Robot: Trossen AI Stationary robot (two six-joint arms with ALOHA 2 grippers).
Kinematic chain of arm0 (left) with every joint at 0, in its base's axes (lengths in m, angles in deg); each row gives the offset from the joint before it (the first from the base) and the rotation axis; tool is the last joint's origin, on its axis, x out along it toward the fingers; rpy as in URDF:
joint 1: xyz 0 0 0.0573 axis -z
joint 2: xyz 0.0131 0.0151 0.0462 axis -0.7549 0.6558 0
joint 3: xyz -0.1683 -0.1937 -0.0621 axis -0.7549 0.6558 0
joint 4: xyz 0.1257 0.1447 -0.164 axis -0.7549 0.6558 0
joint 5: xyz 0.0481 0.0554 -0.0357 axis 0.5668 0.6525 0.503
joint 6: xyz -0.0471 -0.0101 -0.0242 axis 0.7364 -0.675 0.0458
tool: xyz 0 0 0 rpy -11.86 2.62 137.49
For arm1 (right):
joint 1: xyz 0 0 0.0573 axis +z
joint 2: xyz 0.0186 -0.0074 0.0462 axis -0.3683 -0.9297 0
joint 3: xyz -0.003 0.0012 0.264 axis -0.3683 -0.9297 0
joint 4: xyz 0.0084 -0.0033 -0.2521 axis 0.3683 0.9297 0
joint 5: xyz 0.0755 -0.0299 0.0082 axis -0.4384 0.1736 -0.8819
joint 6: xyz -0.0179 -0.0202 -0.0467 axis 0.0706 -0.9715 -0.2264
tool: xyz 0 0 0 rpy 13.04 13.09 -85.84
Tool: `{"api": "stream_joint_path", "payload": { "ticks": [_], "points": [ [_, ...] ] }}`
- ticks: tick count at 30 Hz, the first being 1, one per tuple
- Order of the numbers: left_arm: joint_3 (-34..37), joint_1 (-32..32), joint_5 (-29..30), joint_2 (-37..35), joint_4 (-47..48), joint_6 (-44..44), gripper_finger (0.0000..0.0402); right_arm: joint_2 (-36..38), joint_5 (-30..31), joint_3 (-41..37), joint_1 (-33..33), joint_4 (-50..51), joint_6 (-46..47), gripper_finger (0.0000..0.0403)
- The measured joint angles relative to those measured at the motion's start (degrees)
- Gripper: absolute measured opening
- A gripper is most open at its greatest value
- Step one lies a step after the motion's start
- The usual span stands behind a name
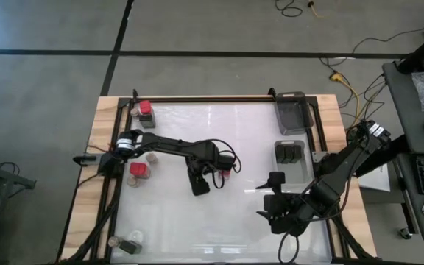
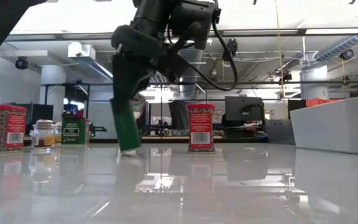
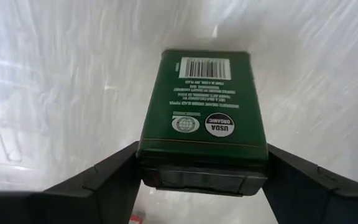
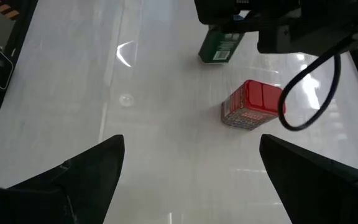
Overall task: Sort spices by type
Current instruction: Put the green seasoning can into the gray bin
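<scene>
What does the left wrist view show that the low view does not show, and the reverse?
Only the left wrist view shows the label face of the green tin: a barcode and a round USDA Organic seal, with the left pincer's fingers on both its sides.

Of the two, only the low view shows the other spices standing on the table: a red paprika tin, a small jar, a second green tin and another red tin.

Both show the left pincer around the green tin, at the white table.
</scene>
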Motion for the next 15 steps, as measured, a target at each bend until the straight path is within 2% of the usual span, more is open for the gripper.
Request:
{"api": "stream_joint_path", "payload": {
  "ticks": [9,15],
  "points": [
    [0.1,0.0,0.0,-0.1,-1.9,-1.9,0.0300,0.0,0.0,0.0,-0.8,-0.1,-1.0,0.0366],
    [0.1,0.1,-0.1,-3.8,-1.7,-2.8,0.0311,-0.2,0.0,0.0,-2.5,-1.8,-2.5,0.0366]
  ]
}}
